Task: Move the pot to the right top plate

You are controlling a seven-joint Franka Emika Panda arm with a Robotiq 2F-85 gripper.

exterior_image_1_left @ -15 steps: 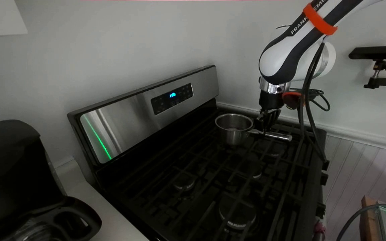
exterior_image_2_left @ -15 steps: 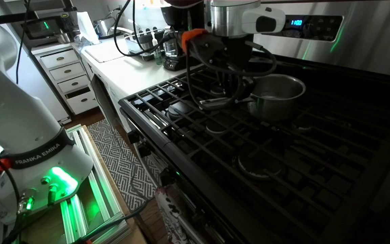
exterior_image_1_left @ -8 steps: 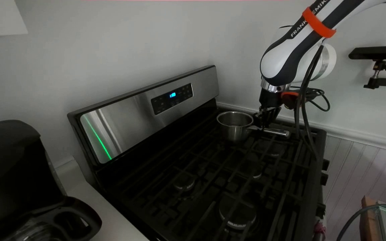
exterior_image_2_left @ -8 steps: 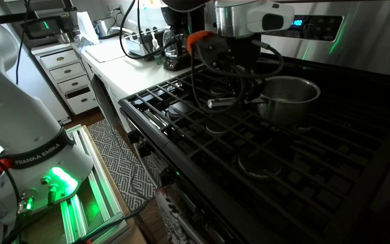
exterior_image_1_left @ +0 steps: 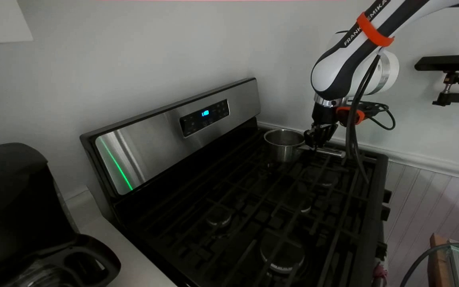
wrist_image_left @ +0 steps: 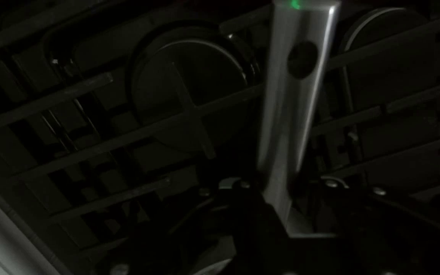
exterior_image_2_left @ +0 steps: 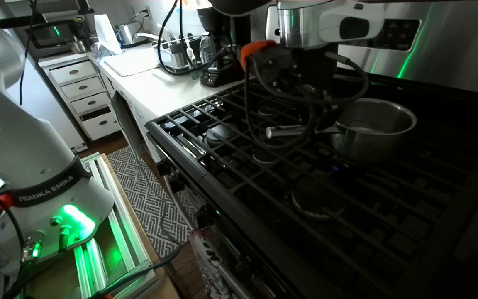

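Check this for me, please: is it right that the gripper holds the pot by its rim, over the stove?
Only the grip is misread: the gripper holds the pot by its handle, which the wrist view shows between the jaws. The pot is indeed over the stove.

In an exterior view I have the pot [exterior_image_1_left: 283, 152] at the rear right of the stovetop [exterior_image_1_left: 249, 239], before the control panel [exterior_image_1_left: 153, 139], its handle [exterior_image_1_left: 334, 152] running rightward through the grasp of my gripper [exterior_image_1_left: 316, 145]. Whether it touches the stovetop I cannot tell. The coffee maker [exterior_image_1_left: 10, 199] stands on the counter [exterior_image_1_left: 134, 263], left of the stovetop. In the wrist view one burner [wrist_image_left: 218, 78] lies left of the handle, another burner [wrist_image_left: 388, 28] right.
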